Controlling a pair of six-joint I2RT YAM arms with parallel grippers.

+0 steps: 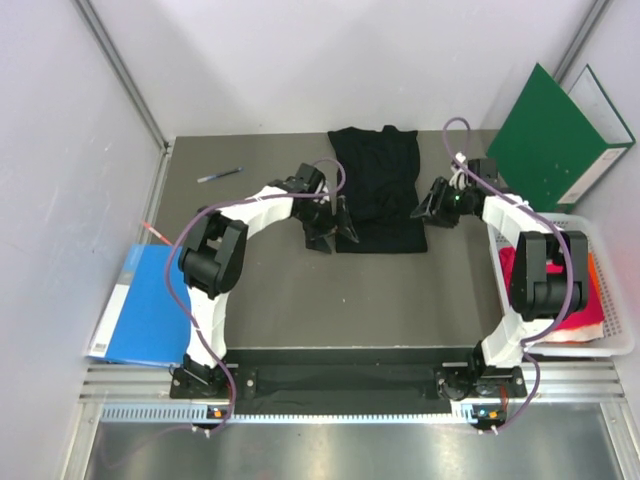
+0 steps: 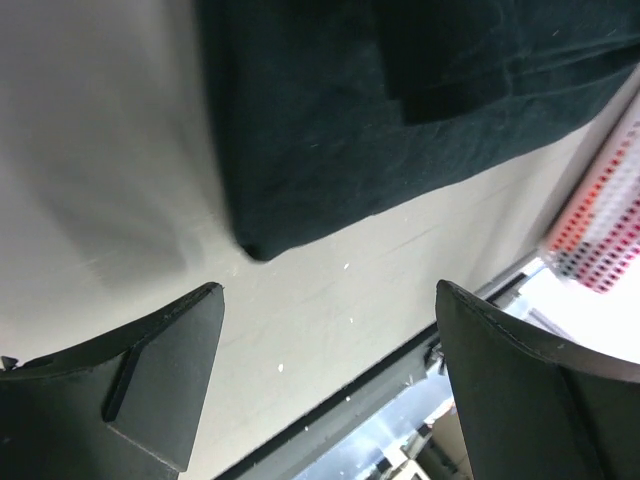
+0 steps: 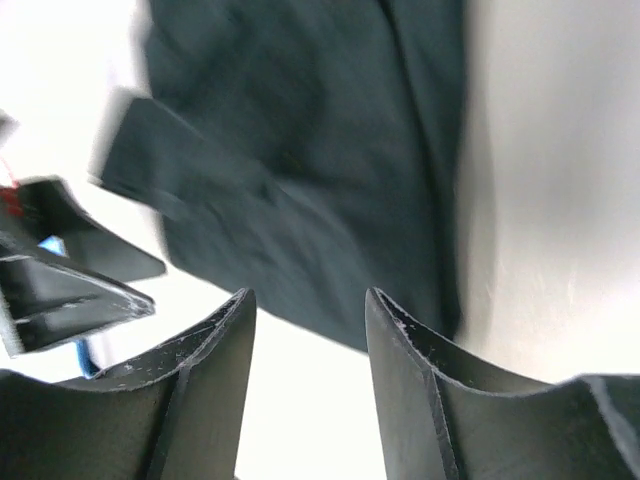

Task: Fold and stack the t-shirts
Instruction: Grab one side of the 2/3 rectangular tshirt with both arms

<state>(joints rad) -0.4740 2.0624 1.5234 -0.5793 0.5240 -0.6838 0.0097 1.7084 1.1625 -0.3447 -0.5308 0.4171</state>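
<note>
From above, the left arm rises from its base at the bottom of the frame, bends near the left side, then reaches toward the centre. The left gripper (image 1: 337, 236) sits low over the grey table (image 1: 300, 300), just beside the lower-left corner of the black t-shirt (image 1: 380, 185), with its fingers spread. The right arm mirrors it from the right side, and the right gripper (image 1: 424, 206) is at the shirt's right edge. The black t-shirt lies flat in the upper centre of the frame. It is folded into a narrow upright shape, with its wider collar end toward the top. The magenta-red t-shirt (image 1: 585, 305) lies bunched in a white basket (image 1: 575, 350) at the right, with a sliver of orange cloth (image 1: 597, 266) beside it. In the left wrist view the left gripper (image 2: 330, 340) stands wide apart with nothing between its fingers. The rounded corner of the black t-shirt (image 2: 400, 100) sits just above them on the pale table (image 2: 100, 150), and the basket (image 2: 605, 220) is at the right edge. In the right wrist view the right gripper (image 3: 308, 315) shows a moderate gap and holds nothing. Beyond its tips the black t-shirt (image 3: 320, 170) fills the upper centre, blurred and softly creased, with its edge running down the right side against the table (image 3: 560, 180).
</note>
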